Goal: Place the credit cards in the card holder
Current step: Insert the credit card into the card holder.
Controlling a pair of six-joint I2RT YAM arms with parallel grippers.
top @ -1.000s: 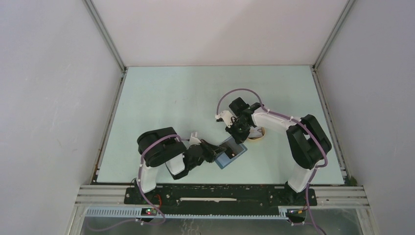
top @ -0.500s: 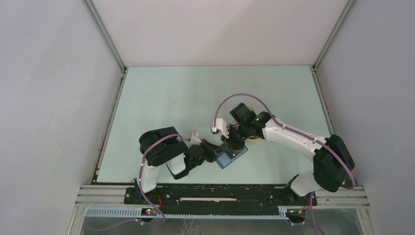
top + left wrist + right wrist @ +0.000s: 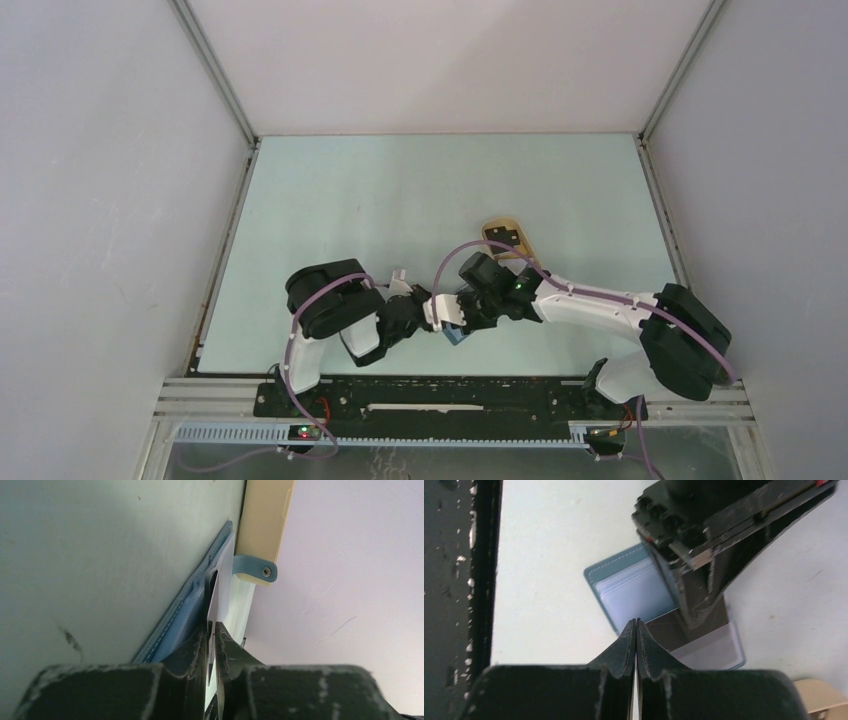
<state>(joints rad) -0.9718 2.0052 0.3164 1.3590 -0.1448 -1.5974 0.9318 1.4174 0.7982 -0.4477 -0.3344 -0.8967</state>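
The teal-blue card holder [image 3: 624,572] lies open on the table near its front edge, mostly hidden under both wrists in the top view [image 3: 456,337]. A dark credit card [image 3: 671,630] with a pale stripe lies in its right half. My right gripper [image 3: 635,621] is shut and empty, its tips over the holder's near edge. My left gripper [image 3: 212,626] stands open by only a narrow slit, with a thin edge of the holder's pocket in the gap. The snap tab [image 3: 255,571] curls over beyond it. More dark cards [image 3: 506,238] rest on a tray.
The beige oval tray [image 3: 489,229] sits behind and to the right of the holder, also seen in the left wrist view [image 3: 265,515]. The black base rail [image 3: 454,580] runs close along the holder's near side. Grey walls enclose the table.
My right arm swung from over the tray toward the near left, and its gripper closed over the holder, uncovering the tray. My left gripper stayed put and its jaws parted slightly.
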